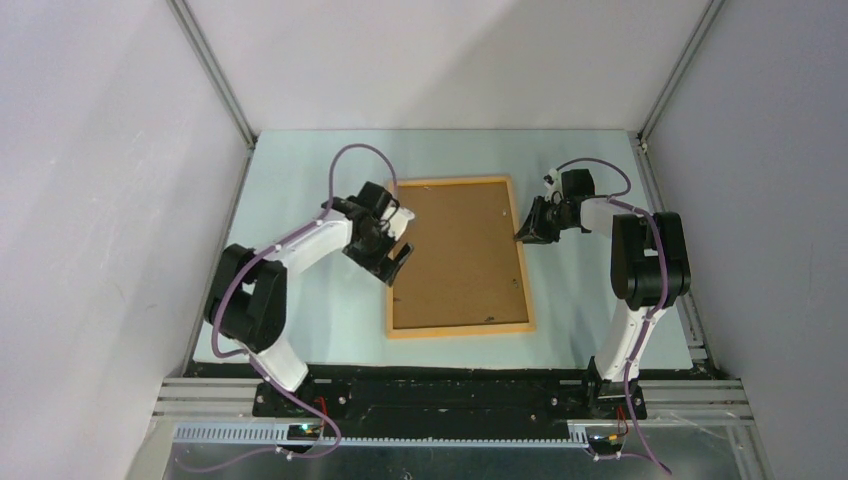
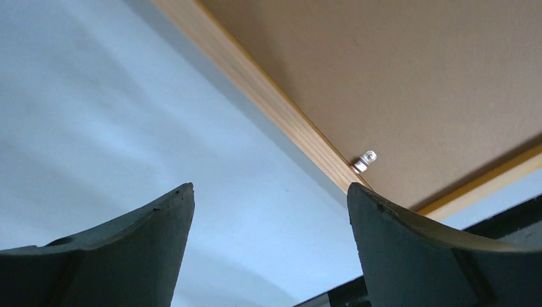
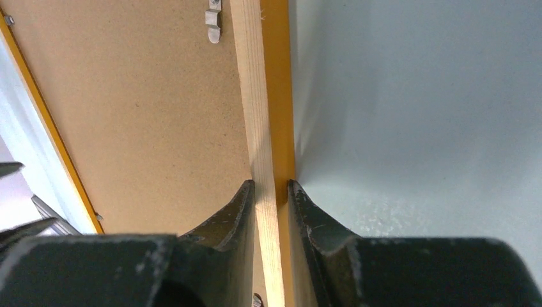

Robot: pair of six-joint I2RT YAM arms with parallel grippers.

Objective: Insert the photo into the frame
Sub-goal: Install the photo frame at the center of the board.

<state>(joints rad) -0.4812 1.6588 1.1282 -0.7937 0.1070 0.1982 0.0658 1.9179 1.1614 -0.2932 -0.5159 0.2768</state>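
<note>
Your left arm reaches forward and inward from its base, and your left gripper hangs just beside the left rail of the frame, fingers spread wide and holding nothing. The frame lies flat, back up, its brown backing board showing, between your two grippers. Your right arm stands tall and bends in towards the frame, and your right gripper is clenched on the frame's right rail, one finger on each side of the wood.
</note>
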